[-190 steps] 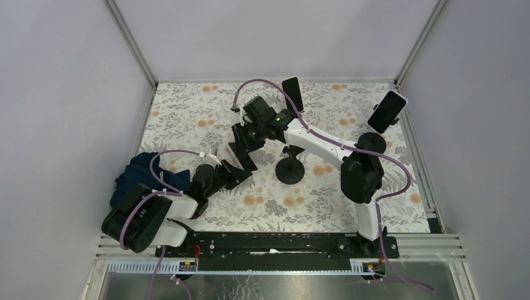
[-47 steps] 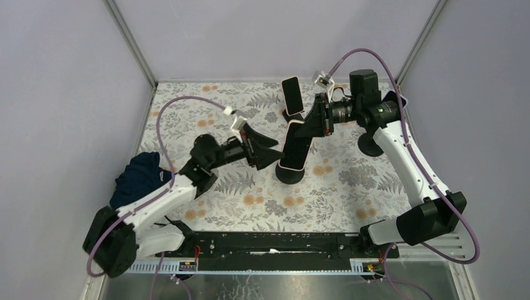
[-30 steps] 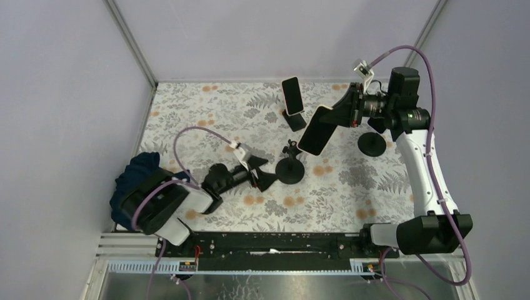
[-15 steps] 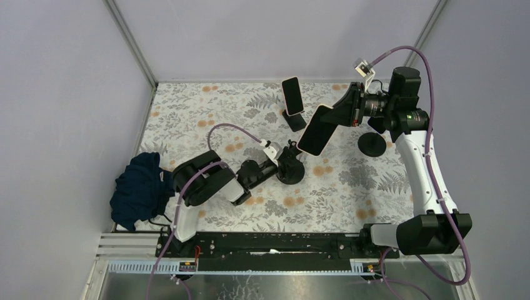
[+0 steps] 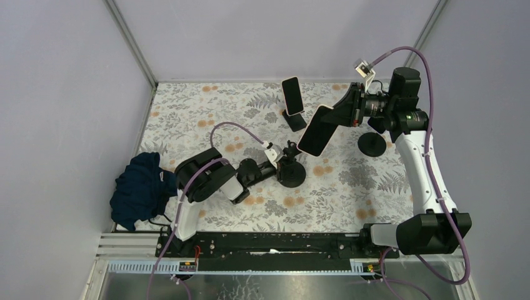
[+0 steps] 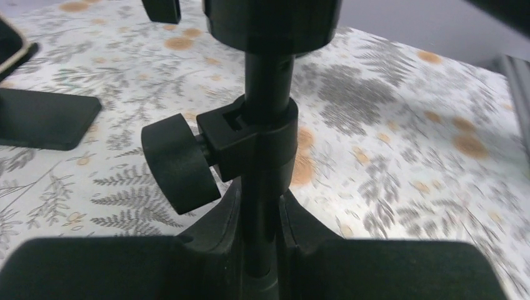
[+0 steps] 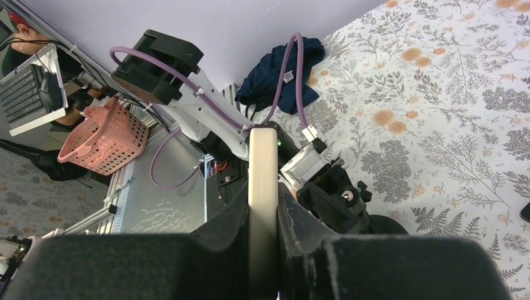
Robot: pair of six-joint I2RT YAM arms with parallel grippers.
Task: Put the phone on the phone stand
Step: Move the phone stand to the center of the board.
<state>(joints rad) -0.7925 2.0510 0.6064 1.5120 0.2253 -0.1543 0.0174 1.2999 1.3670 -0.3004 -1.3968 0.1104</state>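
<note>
Left gripper (image 5: 281, 164): was folded back well left of phone stand (image 5: 291, 173), then wide open just short of it. Now at stand, fingers closed against its stem. Phone (image 5: 315, 130): was lying over stand top. Now lifted clear, up and right of stand, clamped in right gripper (image 5: 336, 117). Right arm has pulled back to right of stand.

- The phone stand (image 6: 262, 125) has its round top cut off by the top edge of the left wrist view.
- Its foot hides behind the blurry left gripper (image 6: 259, 215).
- The phone (image 7: 262, 181) shows only its thin side in the right wrist view; its lower end hides inside the right gripper (image 7: 262, 219).
</note>
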